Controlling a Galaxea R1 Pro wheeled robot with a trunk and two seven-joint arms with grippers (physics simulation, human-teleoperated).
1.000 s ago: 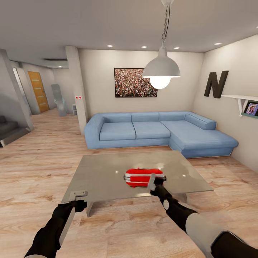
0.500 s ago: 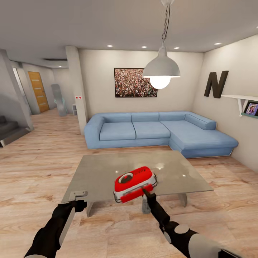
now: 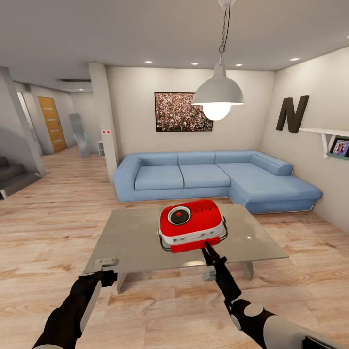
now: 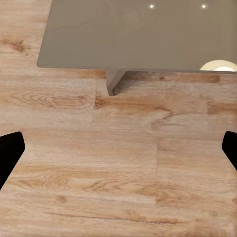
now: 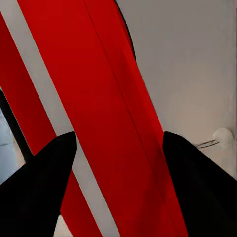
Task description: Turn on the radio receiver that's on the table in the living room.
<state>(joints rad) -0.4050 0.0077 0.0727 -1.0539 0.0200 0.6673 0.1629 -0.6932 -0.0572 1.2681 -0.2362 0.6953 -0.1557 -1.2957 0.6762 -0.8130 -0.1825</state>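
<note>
Living-room coffee table [image 3: 135, 232] lies below the radio receiver [image 3: 191, 224], which the right tool [image 3: 209, 248] holds by its handle, lifted. Keep it level; bring the wide-open left tool [image 4: 118, 148] to the switch.

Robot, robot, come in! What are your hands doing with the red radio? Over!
Right gripper shut on radio receiver, lifted above table. Left gripper open, empty, over floor near table corner. Nothing in the way.
</note>
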